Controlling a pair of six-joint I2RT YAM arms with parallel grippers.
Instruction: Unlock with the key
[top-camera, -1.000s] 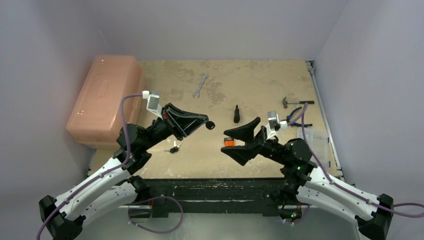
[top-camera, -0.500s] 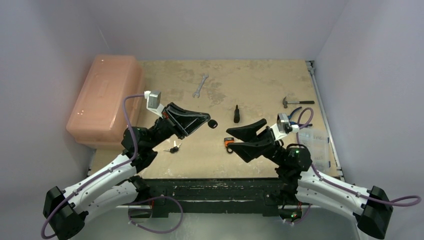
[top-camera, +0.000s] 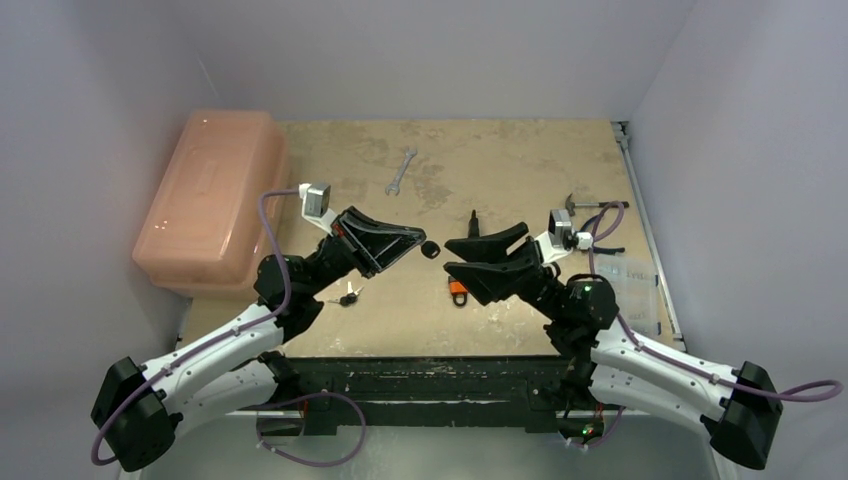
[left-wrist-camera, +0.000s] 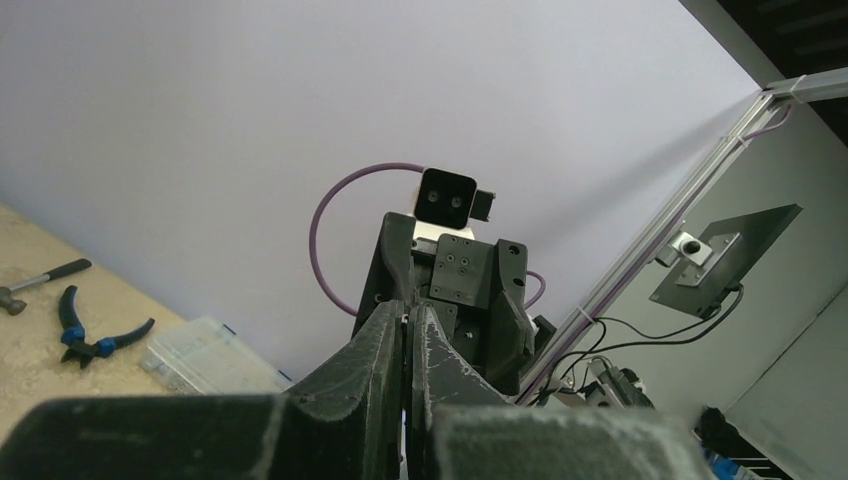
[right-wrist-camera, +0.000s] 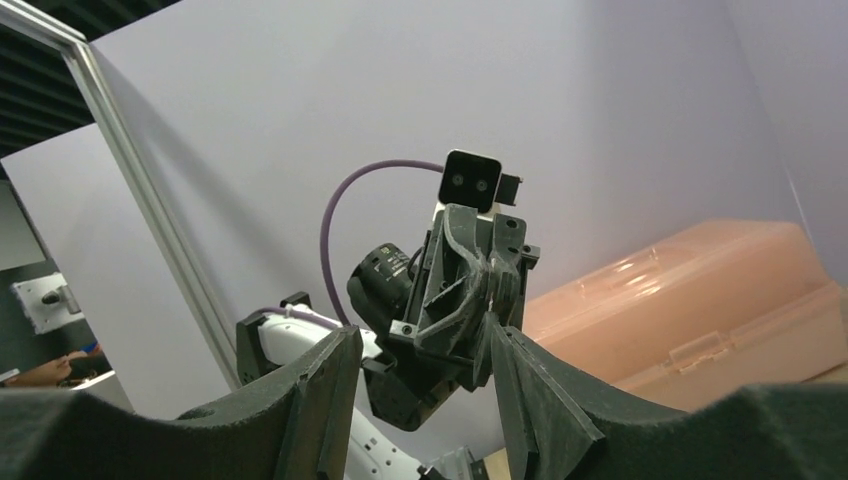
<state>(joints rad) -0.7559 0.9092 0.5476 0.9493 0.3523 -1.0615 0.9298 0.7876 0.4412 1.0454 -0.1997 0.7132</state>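
Your left pincer (top-camera: 415, 240), pressed shut on the key (top-camera: 429, 249), aims it straight at your spread right pincer (top-camera: 447, 255), with the orange lock (top-camera: 458, 291) just beneath.

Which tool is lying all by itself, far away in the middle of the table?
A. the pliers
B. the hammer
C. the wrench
C: the silver wrench lies alone on the table near its far middle, while the hammer and the pliers lie close together over by the right edge.
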